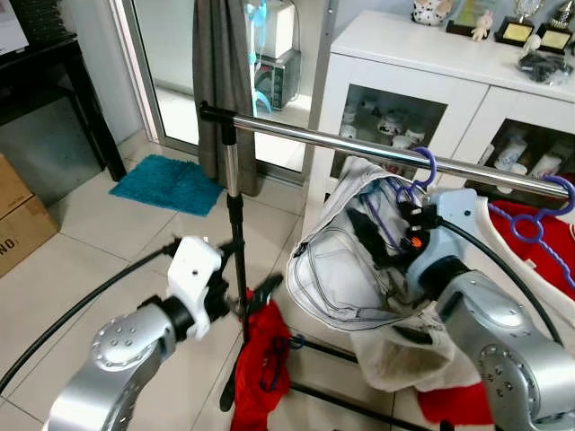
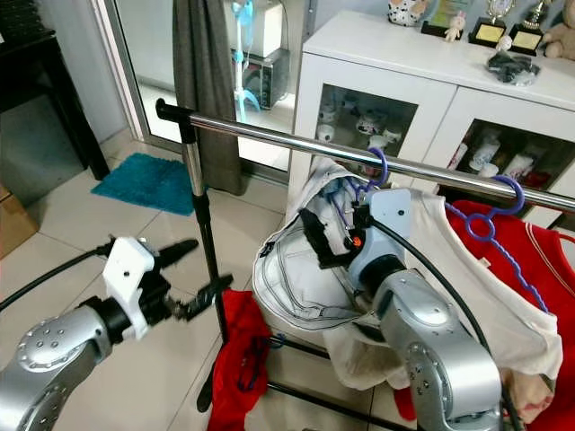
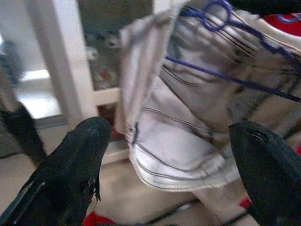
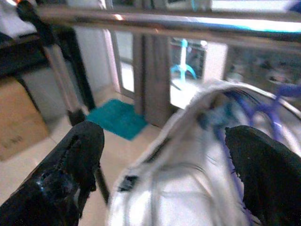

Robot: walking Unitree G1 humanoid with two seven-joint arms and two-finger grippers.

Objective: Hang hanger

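right end effector [image 2: 346, 235] is wide open at the shirt [image 2: 296, 269], holding nothing. the hanger [image 2: 375, 175] is hooked over the rail [image 2: 269, 136]. left end effector [image 2: 193, 280] is open, empty. we'd back off slowly so the hook stays seated.

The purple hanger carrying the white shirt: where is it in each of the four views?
Left eye view: purple hanger hooked over the chrome rail, right of centre.
Right eye view: hook on the same rail, centre.
Left wrist view: its loop at the top, above the white shirt.
Right wrist view: blurred purple at the right, under the rail.
Shared landmark: the chrome rail.
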